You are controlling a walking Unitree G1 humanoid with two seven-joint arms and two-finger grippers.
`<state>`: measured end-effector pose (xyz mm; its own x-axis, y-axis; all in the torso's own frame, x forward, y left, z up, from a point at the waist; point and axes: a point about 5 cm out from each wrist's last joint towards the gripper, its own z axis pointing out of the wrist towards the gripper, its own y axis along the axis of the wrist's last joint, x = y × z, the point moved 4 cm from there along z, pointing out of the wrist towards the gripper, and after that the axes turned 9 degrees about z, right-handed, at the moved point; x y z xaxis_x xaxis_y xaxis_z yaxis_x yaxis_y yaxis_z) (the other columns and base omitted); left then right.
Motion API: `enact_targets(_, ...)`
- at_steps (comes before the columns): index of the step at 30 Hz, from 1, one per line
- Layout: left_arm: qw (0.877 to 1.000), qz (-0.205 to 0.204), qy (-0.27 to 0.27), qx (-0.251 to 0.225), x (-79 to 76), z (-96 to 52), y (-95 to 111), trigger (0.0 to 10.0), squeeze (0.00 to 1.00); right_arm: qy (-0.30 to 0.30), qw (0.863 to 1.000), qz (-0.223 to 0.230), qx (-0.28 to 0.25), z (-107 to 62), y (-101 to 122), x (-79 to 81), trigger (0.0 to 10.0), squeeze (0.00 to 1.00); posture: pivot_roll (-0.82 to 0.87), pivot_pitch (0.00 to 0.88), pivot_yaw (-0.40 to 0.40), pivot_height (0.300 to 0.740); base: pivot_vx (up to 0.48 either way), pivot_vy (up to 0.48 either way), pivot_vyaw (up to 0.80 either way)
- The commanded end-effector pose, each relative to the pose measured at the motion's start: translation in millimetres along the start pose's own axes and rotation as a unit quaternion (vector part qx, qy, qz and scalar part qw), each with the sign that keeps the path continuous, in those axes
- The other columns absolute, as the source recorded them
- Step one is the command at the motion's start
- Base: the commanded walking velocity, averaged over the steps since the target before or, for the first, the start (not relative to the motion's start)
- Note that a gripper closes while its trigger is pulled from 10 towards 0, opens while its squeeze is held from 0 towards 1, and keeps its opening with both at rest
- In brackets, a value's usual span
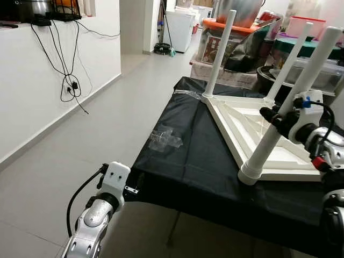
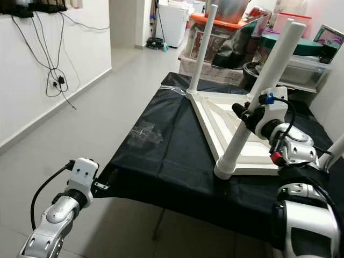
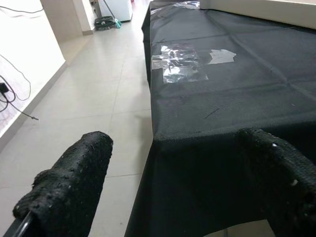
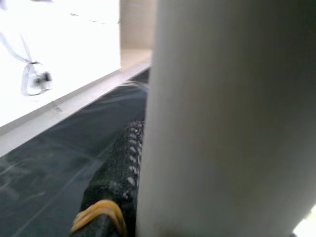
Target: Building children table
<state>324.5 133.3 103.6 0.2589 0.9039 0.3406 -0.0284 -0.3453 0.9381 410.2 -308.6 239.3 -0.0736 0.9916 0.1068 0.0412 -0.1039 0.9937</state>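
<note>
Here, a white children's table (image 1: 252,129) lies upside down on the right half of the head views, resting on a worktop (image 1: 188,161) draped in black cloth. Its round white legs point up and away. The nearest leg (image 2: 258,97) rises tilted from its socket at the tabletop's near corner, lower centre-right of the frame, toward the upper right.

The right pincer (image 2: 244,114) sits right on that leg, about midway up its length — the black fingers are against its side, and the silver wrist reaches in from the right edge of the frame. In the right wrist view the leg is a wide pale column pressed close beside one knurled black finger (image 4: 116,177) with a yellow band near its base. The pincer looks closed around the leg, though the far finger is hidden behind it.

The left pincer (image 3: 168,192) hangs at the lower left of the head views, off the worktop's near left corner and well apart from the table. Its two padded fingers stand wide apart with nothing between them, the cloth's corner edge lying beyond them.

Strips of clear tape are stuck on the cloth left of the tabletop. Black cables (image 1: 67,59) dangle down the white wall at upper left, and storage bins (image 1: 231,37) crowd the top of the frame behind the worktop.
</note>
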Motion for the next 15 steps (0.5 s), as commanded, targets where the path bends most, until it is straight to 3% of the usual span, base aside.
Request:
enact_targets(1, 1.0, 0.006, -0.01, 0.005, -4.3, 0.0, -3.0, 10.0, 0.0, -0.076, 0.997, -0.025, 0.013, -2.8, -9.4, -10.6, 0.0, 0.0, 0.11, 0.0, -0.142, 0.74, 0.0, 0.0, 0.0)
enact_targets(4, 1.0, 0.005, -0.011, 0.007, -5.6, -1.1, -5.1, 10.0, 0.0, -0.15, 0.989, -0.015, -0.007, -5.6, -21.2, -3.9, 0.0, 0.0, 0.11, 0.0, -0.139, 0.74, 0.0, 0.0, 0.0)
enact_targets(9, 1.0, 0.002, -0.011, 0.012, -8.0, -1.4, -6.8, 10.0, 0.0, -0.226, 0.972, 0.067, -0.009, -5.3, -54.4, 25.9, 0.0, 0.0, 0.11, 0.0, -0.135, 0.74, 0.0, 0.0, 0.0)
enact_targets(12, 1.0, 0.001, -0.011, 0.013, -8.7, -1.2, -7.0, 10.0, 0.0, -0.236, 0.969, 0.074, -0.003, -4.3, -60.0, 30.8, 0.0, 0.0, 0.11, 0.0, -0.135, 0.74, 0.0, 0.0, 0.0)
enact_targets(13, 1.0, 0.003, -0.009, 0.018, -6.9, -1.4, -9.0, 10.0, 0.0, -0.25, 0.965, 0.083, 0.007, -1.0, -66.2, 47.3, 0.0, 0.0, 0.1, 0.0, -0.142, 0.74, 0.0, 0.0, 0.0)
enact_targets(15, 1.0, 0.004, -0.008, 0.02, -5.8, -1.5, -9.9, 10.0, 0.0, -0.253, 0.964, 0.084, 0.008, -0.2, -66.4, 52.0, 0.0, 0.0, 0.1, 0.0, -0.142, 0.74, 0.0, 0.0, 0.0)
